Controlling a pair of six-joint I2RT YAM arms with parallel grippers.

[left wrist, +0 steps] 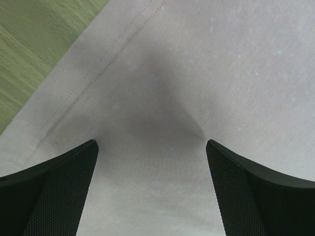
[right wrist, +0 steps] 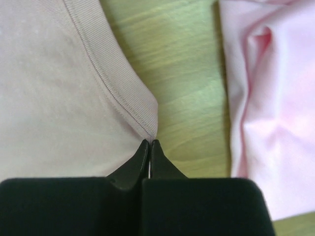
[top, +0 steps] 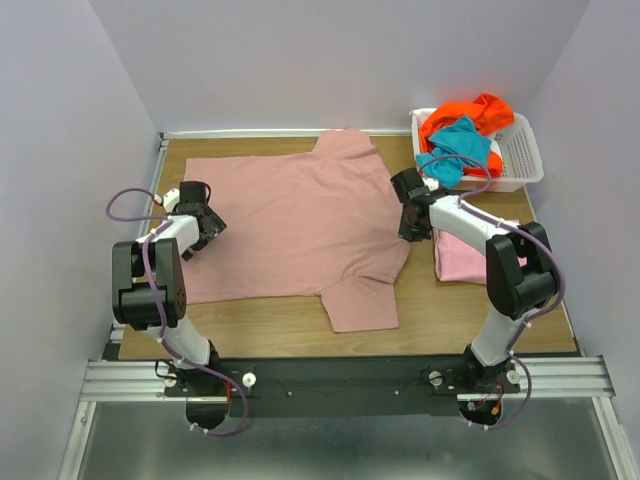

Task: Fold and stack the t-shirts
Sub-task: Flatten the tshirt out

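The large dusty rose-mauve cotton t-shirt (top: pixel 300 225) lies spread on the wooden tabletop (top: pixel 450 320). My left fingers (left wrist: pixel 59 187) stand wide apart above its cloth near the hem. My right fingers (right wrist: pixel 133 167) pinch its ribbed neckline edge, near the light pink t-shirt (right wrist: pixel 275 123).

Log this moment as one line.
left tool: open over rose shirt hem | right tool: shut on rose shirt collar | pink shirt: lying beside right arm
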